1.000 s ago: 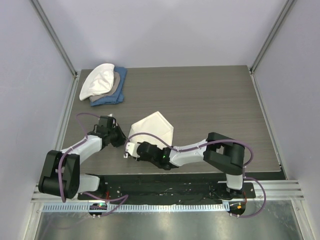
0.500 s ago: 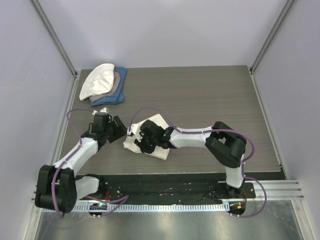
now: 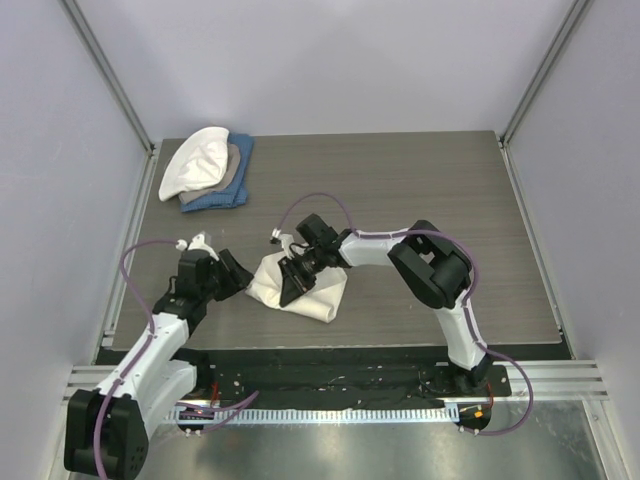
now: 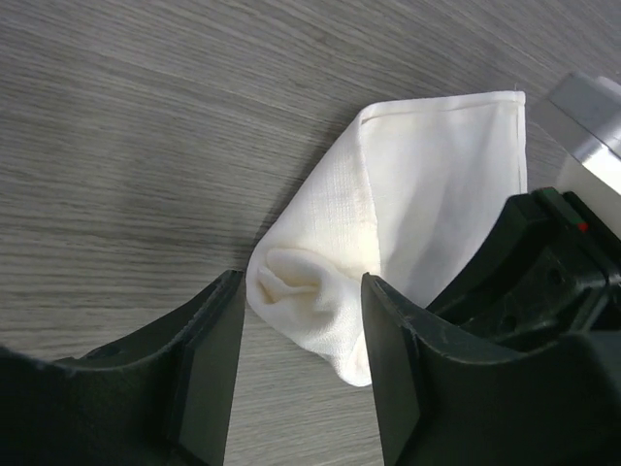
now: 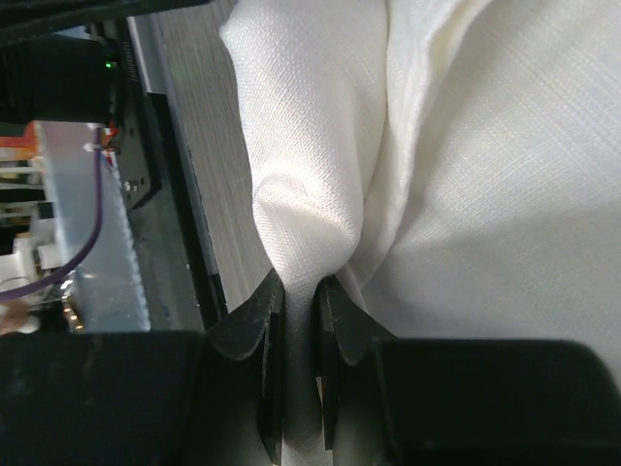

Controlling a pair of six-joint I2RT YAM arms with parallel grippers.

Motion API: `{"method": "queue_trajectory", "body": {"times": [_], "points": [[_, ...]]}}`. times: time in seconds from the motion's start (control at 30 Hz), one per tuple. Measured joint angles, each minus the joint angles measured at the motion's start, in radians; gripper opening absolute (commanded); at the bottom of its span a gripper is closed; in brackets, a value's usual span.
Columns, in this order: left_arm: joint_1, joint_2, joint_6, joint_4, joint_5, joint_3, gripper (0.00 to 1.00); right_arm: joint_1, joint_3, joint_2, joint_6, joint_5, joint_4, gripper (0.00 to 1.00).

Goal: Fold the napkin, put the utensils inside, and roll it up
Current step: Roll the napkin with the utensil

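A cream napkin [image 3: 312,290] is lying folded and partly bunched on the grey wood-grain tabletop [image 3: 430,190], near the front edge and a little left of centre. The right arm is reaching across from the right side, and its right hand [image 3: 291,283] is sitting over the middle of the cloth. In the right wrist view, the right hand [image 5: 297,303] is pinching a raised fold of the napkin [image 5: 456,146], with its two fingers pressed close together on the fabric and cloth spilling out above them. The left hand [image 3: 232,274] is hovering just beside the napkin's left end, pointing toward it. In the left wrist view, the left hand [image 4: 303,291] is spread open, its fingers [image 4: 209,349] standing either side of the rounded, rolled-over end of the napkin [image 4: 437,214]; whether they are touching the cloth is unclear. Behind that end, the napkin is fanning out into a flatter layer with a stitched hem along its far edge, and the right hand's black body is covering its right side. A stack of cloths [image 3: 208,170], white on tan on blue, is sitting at the far left corner of the tabletop, well apart from the napkin.
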Motion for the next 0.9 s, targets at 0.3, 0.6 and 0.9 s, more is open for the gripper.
{"method": "queue_trajectory", "body": {"times": [0.3,0.6,0.9], "points": [[0.0,0.069,0.004,0.125,0.062,-0.018,0.45,-0.062,-0.01,0.075,0.119,-0.186,0.096,0.11],[0.0,0.153,0.026,0.207,0.139,-0.018,0.38,-0.08,-0.014,0.104,0.155,-0.245,0.147,0.1],[0.0,0.262,0.033,0.211,0.179,0.008,0.09,-0.085,-0.02,0.106,0.159,-0.252,0.159,0.15]]}}
